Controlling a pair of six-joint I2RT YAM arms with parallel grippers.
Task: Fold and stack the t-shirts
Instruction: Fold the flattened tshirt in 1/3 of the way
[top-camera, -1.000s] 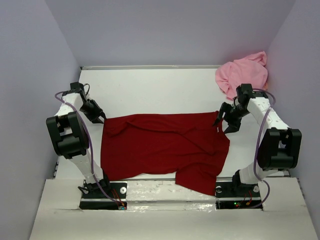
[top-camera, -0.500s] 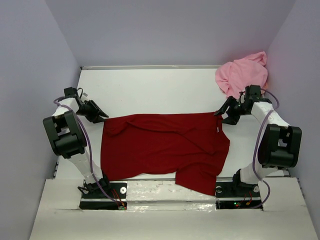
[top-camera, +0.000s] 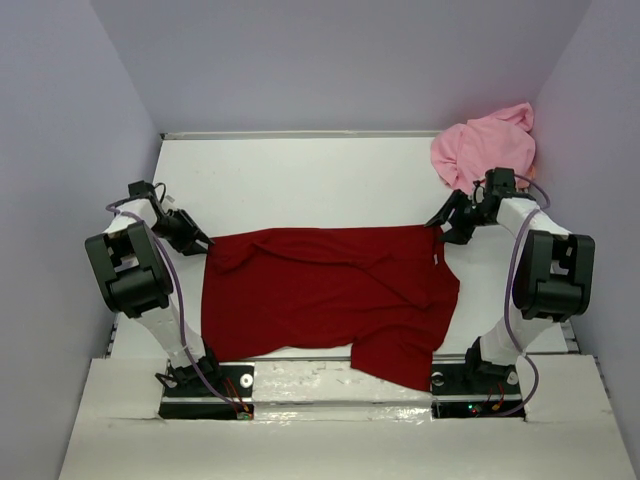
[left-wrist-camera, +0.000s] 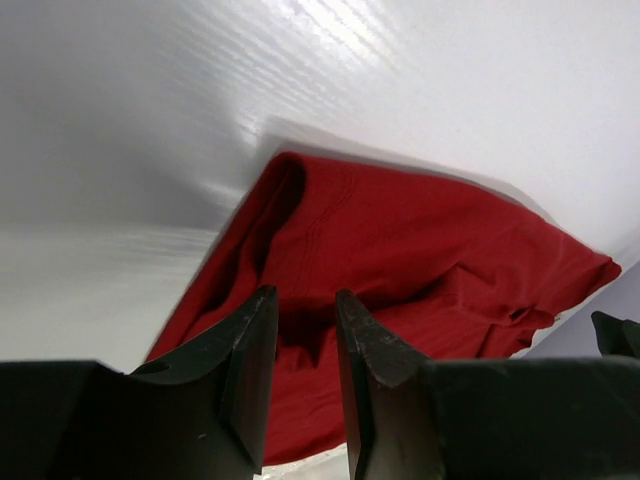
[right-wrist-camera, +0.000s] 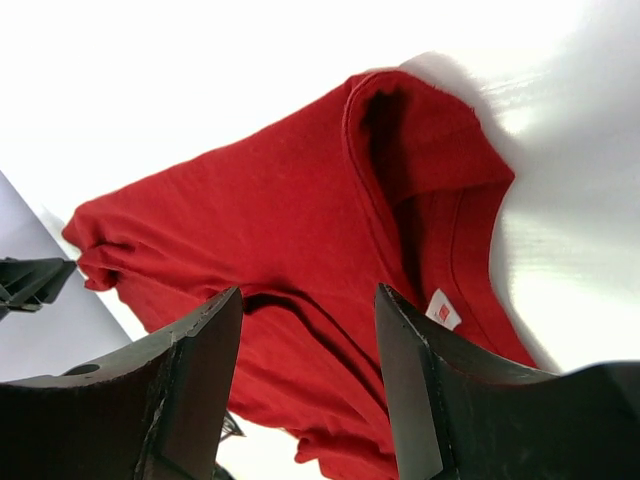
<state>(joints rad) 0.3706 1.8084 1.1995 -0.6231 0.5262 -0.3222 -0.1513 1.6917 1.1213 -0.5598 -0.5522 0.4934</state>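
Note:
The dark red t-shirt (top-camera: 330, 295) lies spread and wrinkled across the middle of the white table (top-camera: 300, 180), one part hanging over the near edge. The light pink t-shirt (top-camera: 485, 148) is bunched up in the far right corner. My left gripper (top-camera: 197, 243) sits low by the red shirt's far left corner, its jaws a narrow gap apart with nothing between them (left-wrist-camera: 305, 293). My right gripper (top-camera: 440, 222) hovers at the far right corner, jaws wide apart and empty (right-wrist-camera: 308, 290). The red shirt (right-wrist-camera: 300, 200) and its white label (right-wrist-camera: 443, 309) show beyond the right gripper.
Lavender walls (top-camera: 70, 200) close in the table on the left, back and right. The arm bases (top-camera: 205, 385) stand on the near ledge. The pink shirt lies just behind the right arm's wrist.
The right arm has swung outward and lower. The right gripper moved to the red shirt's far right corner, and its jaws narrowed a little. The left gripper barely shifted.

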